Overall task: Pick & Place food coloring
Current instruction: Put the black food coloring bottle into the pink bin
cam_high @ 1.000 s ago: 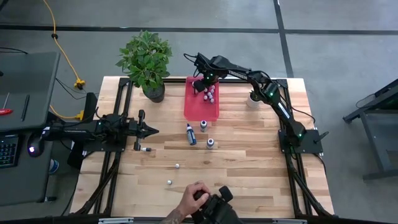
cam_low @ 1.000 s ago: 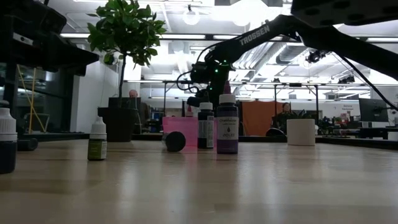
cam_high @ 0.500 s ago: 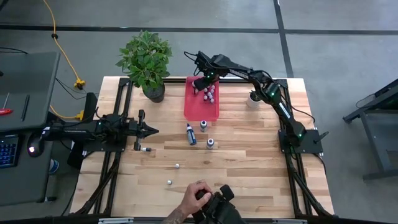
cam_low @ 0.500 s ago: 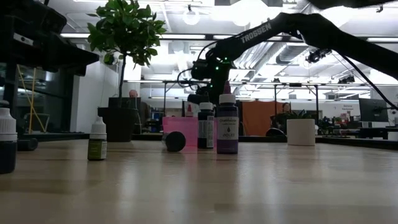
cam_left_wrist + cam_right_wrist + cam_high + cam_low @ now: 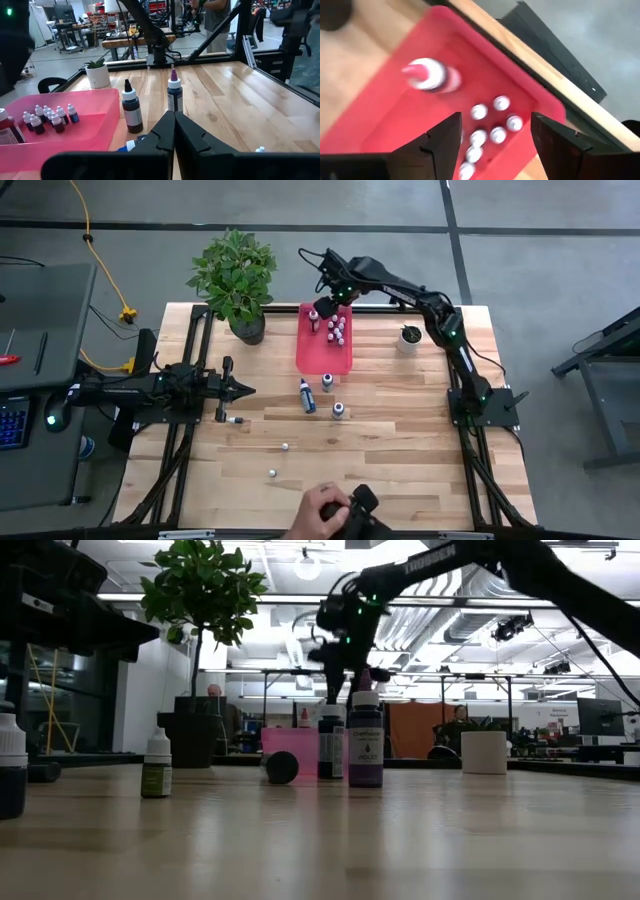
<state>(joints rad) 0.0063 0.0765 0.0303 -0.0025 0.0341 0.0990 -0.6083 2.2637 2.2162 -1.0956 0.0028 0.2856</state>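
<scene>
Sorting partly done: right gripper [image 5: 329,292] above the far end of the pink tray [image 5: 322,360], fingers spread and empty.

A cluster of small food coloring bottles [image 5: 338,330] sits in the tray; three taller bottles [image 5: 307,395] and scattered tiny ones [image 5: 285,447] wait on the tabletop [image 5: 400,440]. Left gripper [image 5: 240,390] idles left, fingers closed on nothing. Labels unreadable.

table [image 5: 400,440]: pale wood planks, satin | tray [image 5: 323,358]: glossy pink plastic | bottles [image 5: 48,117]: glossy plastic, white caps
</scene>
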